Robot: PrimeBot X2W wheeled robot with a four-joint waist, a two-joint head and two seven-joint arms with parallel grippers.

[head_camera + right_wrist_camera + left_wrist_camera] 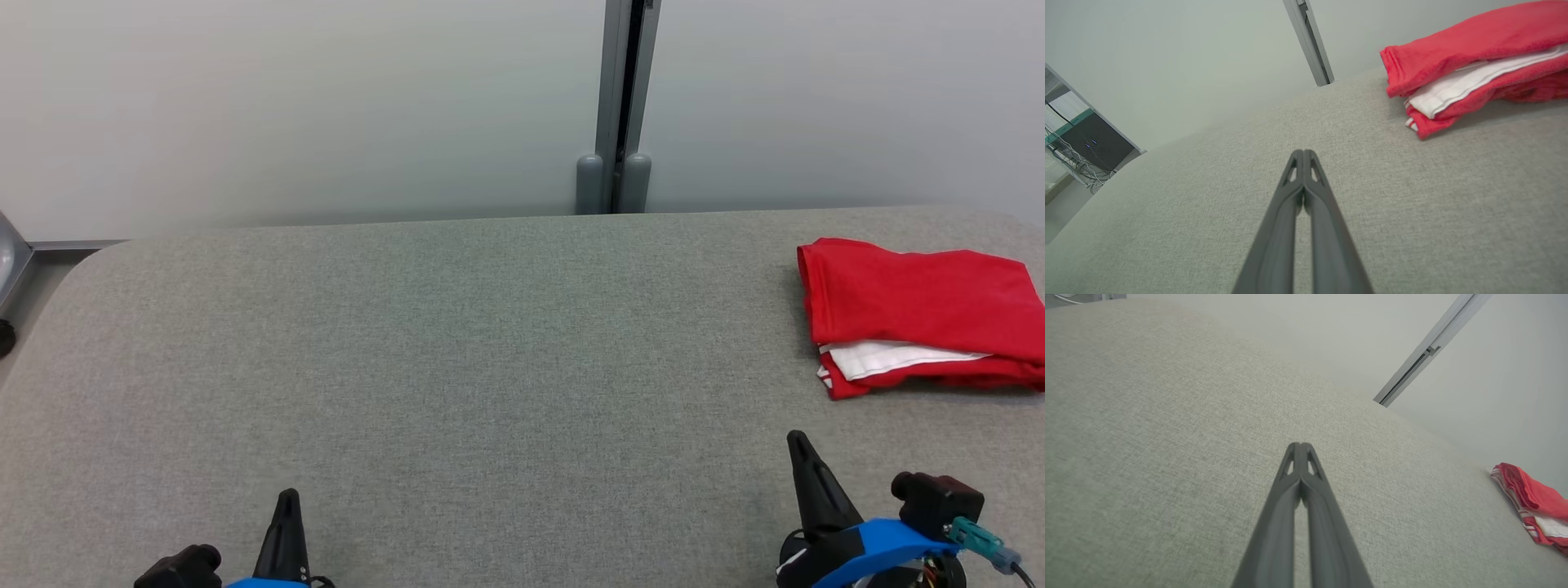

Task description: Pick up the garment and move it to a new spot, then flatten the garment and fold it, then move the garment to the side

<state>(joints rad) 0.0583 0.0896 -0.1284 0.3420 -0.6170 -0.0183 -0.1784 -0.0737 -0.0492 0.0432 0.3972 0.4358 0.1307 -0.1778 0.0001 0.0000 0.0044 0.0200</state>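
Wall point(286, 106): a plain pale surface is seen behind the far edge of the table.
Table point(490, 367): it is covered with grey woven cloth and its far corners are rounded.
Post point(616, 106): a grey metal strip is fixed upright on the wall, behind the middle of the table's far edge.
Garment point(914, 302): it is red and is laid folded in a flat stack on the table's far right part, close to the right edge. A white layer and thin white stripes are shown at the side of the stack that faces the table's near edge.
Rack point(1090, 143): a dark unit with loose cables is seen past the table's left end, in the right wrist view.
Right gripper point(796, 441): it is held over the table's near right part, near the garment but apart from it. The two fingers are pressed together and nothing is held between them.
Left gripper point(287, 495): it is held over the table's near left part, well apart from the garment. The fingers are brought together and nothing is held.
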